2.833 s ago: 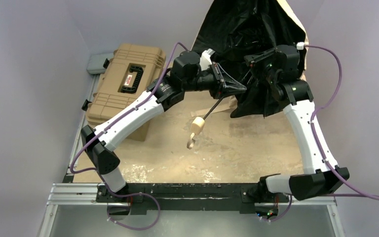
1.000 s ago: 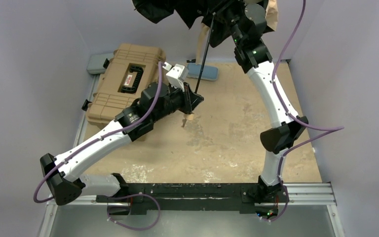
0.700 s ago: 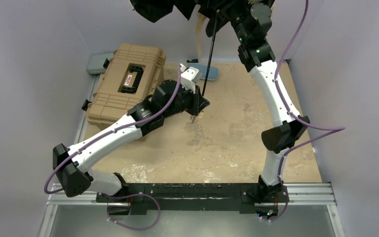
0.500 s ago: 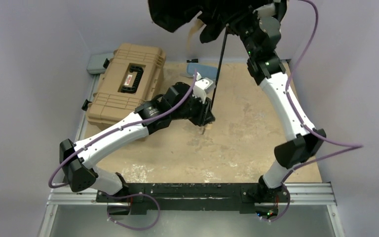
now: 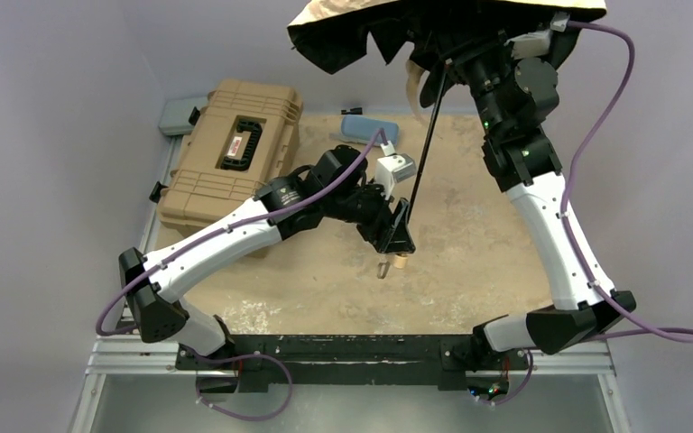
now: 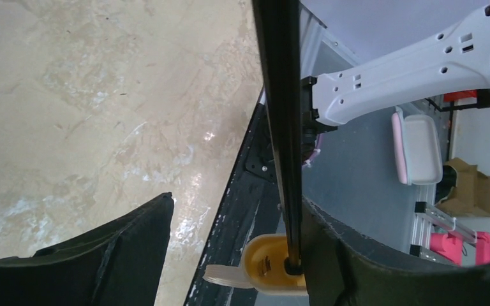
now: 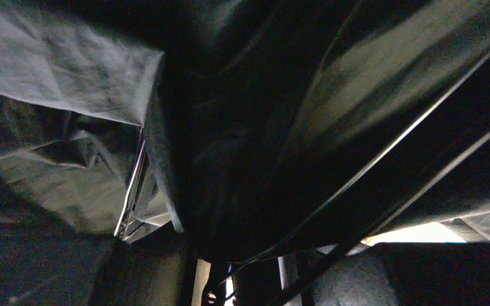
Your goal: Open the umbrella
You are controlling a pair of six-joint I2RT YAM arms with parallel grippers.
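The umbrella's canopy [image 5: 433, 23] hangs high at the back, pale beige on top and black underneath. Its thin black shaft [image 5: 424, 153] slants down to the small beige handle [image 5: 399, 263] well above the table. My left gripper [image 5: 395, 236] sits at the lower end of the shaft, jaws open. In the left wrist view the shaft [image 6: 281, 127] runs along the right finger [image 6: 389, 261], with the handle [image 6: 271, 264] just past it and a wide gap to the other finger. My right gripper [image 5: 458, 56] is under the canopy, shut on the umbrella's upper shaft. Dark cloth [image 7: 242, 127] and ribs fill its wrist view.
A tan ribbed hard case [image 5: 230, 149] with a black handle lies at the back left. A light-blue fabric sleeve [image 5: 368, 129] lies behind the left arm. Grey walls close in both sides, and a black rail [image 5: 343, 350] runs along the near edge.
My left gripper has slid down the shaft toward the handle and opened. The right arm has lifted the canopy higher, and its beige top now shows.
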